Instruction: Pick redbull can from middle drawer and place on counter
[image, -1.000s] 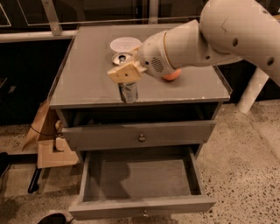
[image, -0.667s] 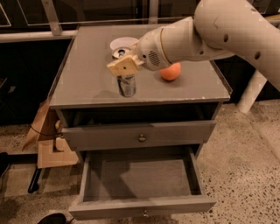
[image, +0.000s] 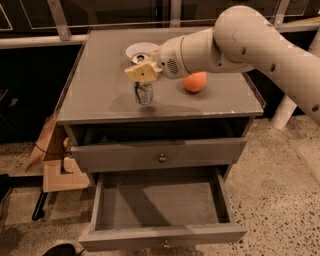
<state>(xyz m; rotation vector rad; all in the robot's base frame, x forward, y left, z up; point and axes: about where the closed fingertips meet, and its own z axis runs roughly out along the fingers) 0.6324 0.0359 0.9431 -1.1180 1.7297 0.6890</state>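
The redbull can is held upright just over the counter, left of its middle and near the front edge. My gripper is closed around the can, at the end of the white arm that reaches in from the right. The can's top shows above the gripper. The middle drawer is pulled out wide below, and its inside shows nothing in it.
An orange lies on the counter to the right of the can. A white bowl sits behind the can. The drawer above is pushed in. A cardboard box stands on the floor at the left.
The gripper has moved back over the counter; the can has moved with it, held in its grip.
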